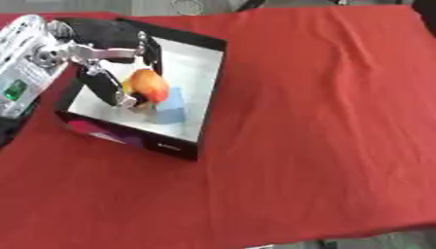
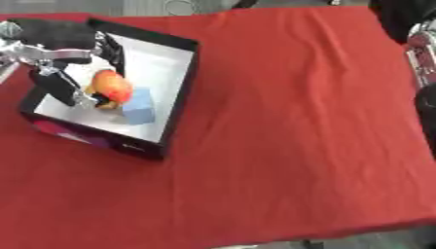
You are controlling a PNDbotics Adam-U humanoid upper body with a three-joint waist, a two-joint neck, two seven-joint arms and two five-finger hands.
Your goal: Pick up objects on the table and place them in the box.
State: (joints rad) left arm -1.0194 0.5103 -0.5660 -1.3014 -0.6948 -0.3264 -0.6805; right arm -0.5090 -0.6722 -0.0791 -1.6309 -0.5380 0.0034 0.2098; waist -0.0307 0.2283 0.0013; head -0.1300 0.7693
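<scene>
near field: bare red tablecloth (image 1: 323, 146), with no loose objects visible on it. left, mid field: black box (image 1: 214, 82) with a white floor, standing askew. inside it, a pale blue block (image 1: 173, 111) lies toward the near right, and an orange-red rounded object (image 1: 146, 83), fruit-like, sits just far-left of it, apparently touching. the left hand (image 1: 106, 82) reaches down into the box, thumb and fingers curled around the orange-red object, pinching it from two sides. judged step: release inside the box. done well, the fingers spread only once the object rests on the floor, then lift straight up, clear of the walls and the block. far right: both eye views show part of the right arm (image 2: 423, 48) at the edge; its hand is not visible.
</scene>
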